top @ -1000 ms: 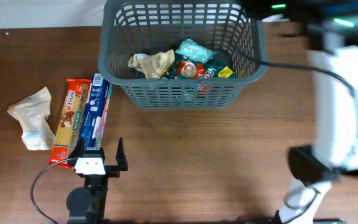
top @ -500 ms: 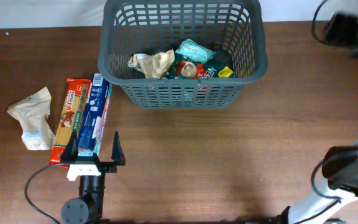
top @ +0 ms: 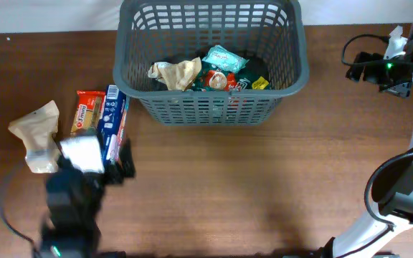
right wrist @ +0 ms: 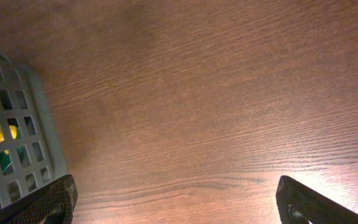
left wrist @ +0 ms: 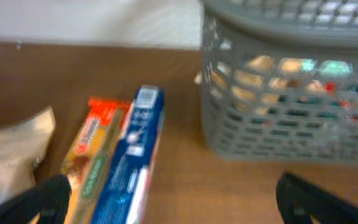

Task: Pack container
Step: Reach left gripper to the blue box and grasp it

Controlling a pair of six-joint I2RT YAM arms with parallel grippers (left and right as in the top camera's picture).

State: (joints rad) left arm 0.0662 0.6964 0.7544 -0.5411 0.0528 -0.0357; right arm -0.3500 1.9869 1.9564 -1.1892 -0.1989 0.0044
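several packets [top: 224, 61] sit in the basket [top: 214, 107], at the far middle of the table [top: 264, 186]. just left of it lie a blue box [left wrist: 132, 155], an orange pack [left wrist: 95, 152] touching it, and a beige bag [left wrist: 11, 155]. left gripper [left wrist: 173, 190] spread wide at the box's near end, blurred overhead; right gripper [right wrist: 176, 193] wide too, over bare wood right of the basket.

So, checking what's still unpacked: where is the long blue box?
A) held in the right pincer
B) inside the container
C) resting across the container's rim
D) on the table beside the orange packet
D: the blue box lies on the table beside the orange packet, outside the container.
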